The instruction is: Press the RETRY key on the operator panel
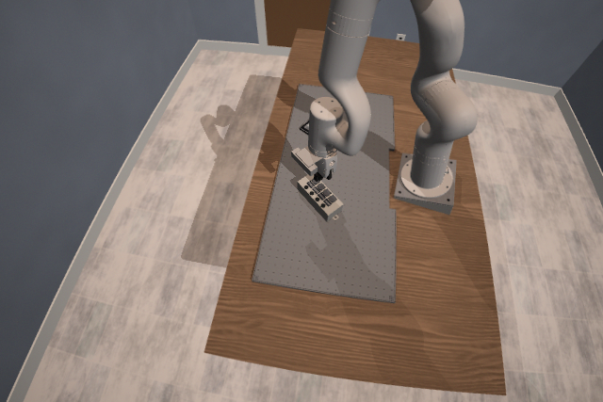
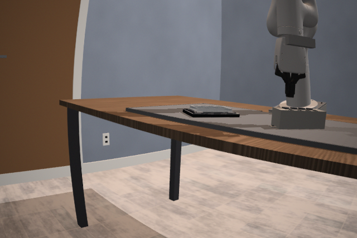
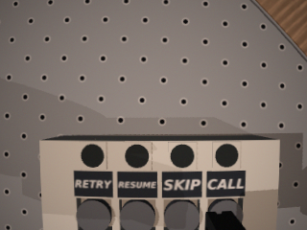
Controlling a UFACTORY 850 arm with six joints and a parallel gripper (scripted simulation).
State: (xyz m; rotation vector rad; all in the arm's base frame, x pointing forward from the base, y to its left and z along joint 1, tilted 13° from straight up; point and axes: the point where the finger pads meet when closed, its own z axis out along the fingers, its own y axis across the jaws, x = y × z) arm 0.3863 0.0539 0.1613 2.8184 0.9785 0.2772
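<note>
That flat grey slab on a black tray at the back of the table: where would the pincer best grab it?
Probably from straight above, closing across the tray's two long edges. It lies flat and low on the perforated plate, so only its thin black rim sticks out past the grey slab. The pincer is shut and holds nothing, so it would have to open first.

The brown wooden tabletop [image 1: 428, 290] carried a grey perforated metal plate [image 1: 331, 261] at its centre and the grey square arm base [image 1: 401, 193] at three o'clock.

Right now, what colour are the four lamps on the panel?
All black, unlit; the lamps show best in the wrist view.
</note>
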